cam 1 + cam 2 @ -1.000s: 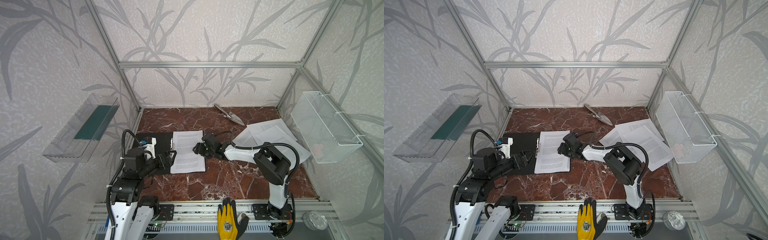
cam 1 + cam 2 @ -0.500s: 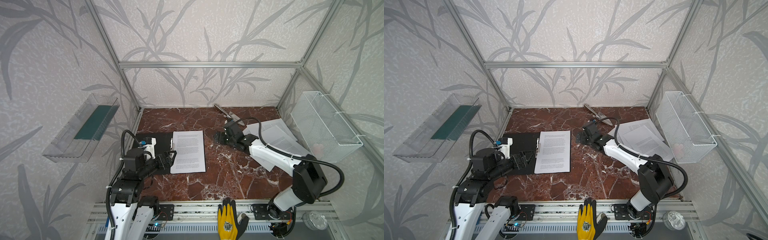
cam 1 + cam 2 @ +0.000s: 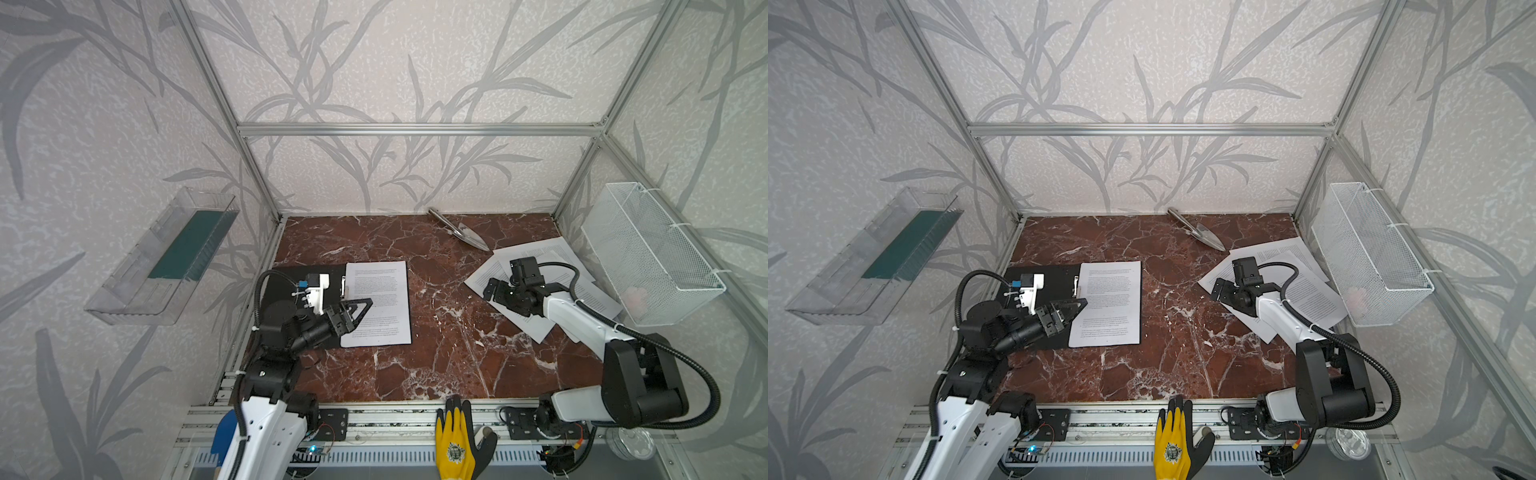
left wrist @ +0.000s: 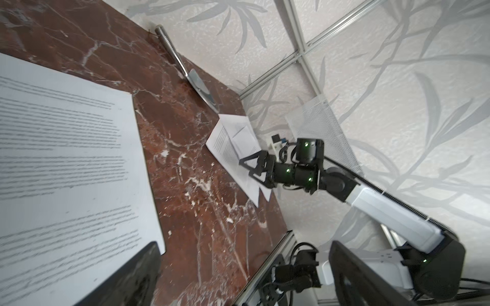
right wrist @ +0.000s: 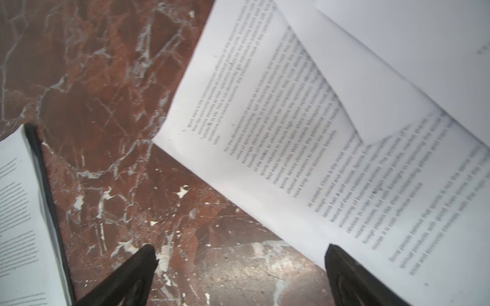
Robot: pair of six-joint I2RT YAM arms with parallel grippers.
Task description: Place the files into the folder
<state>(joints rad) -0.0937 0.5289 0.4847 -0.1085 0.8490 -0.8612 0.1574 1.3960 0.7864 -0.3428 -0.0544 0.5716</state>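
Presently one printed sheet (image 3: 380, 303) is laid flat on the open matte-black folder (image 3: 1059, 276), at the left of the marble table (image 3: 436, 353). The other files (image 3: 552, 257) are fanned in a loose white pile at the right, beside the wire basket (image 3: 648, 249). The right gripper (image 4: 245, 168) is held low over this pile's corner, jaws spread and empty. The left gripper (image 3: 365, 307) is held spread over the sheet's edge.

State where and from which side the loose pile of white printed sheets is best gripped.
Probably the pile's edge facing the red marble table's middle, approached low from there: the sheets lie flat and fanned, leaving only edges graspable. The open right gripper hovers there.
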